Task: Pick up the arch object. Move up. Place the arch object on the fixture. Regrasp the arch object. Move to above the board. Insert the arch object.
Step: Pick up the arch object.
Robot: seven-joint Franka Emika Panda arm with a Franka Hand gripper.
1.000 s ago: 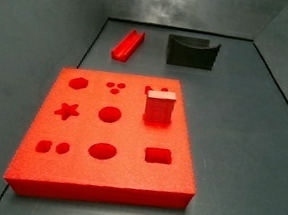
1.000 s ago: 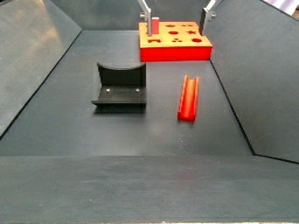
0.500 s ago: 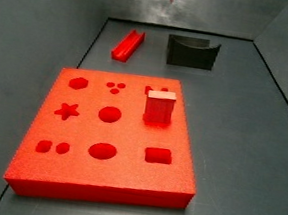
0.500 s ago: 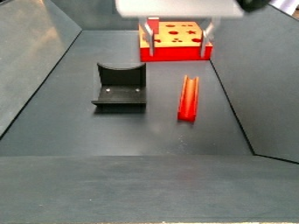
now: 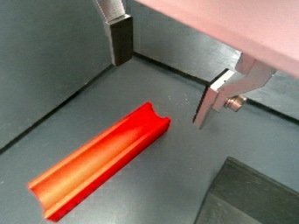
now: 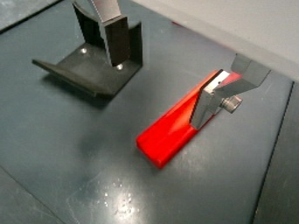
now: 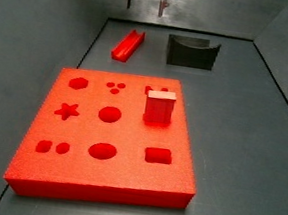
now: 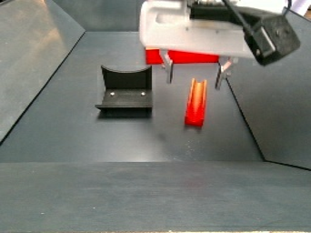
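Two spread, empty fingers of the gripper (image 8: 194, 73) hung above the arch object (image 8: 195, 100) lying beside the fixture (image 8: 124, 90); stiff and probably light, it looked best pinched across its narrow middle.

Red block: a short bright red block (image 7: 159, 108) stood upright in a side view, with a flat top.
Squarish recess: a small, squarish recess in the red board (image 7: 159, 155) lay nearer the camera than the red block, close by it.
Bench: a dark grey, matt surface (image 8: 122, 136); in a wrist view it showed pale glossy specks (image 6: 117, 199).
Side walls: plain grey panels (image 8: 36, 55) rose at a slant along both sides of the bench.
Back wall: a grey panel (image 7: 208, 8) closed the far end.
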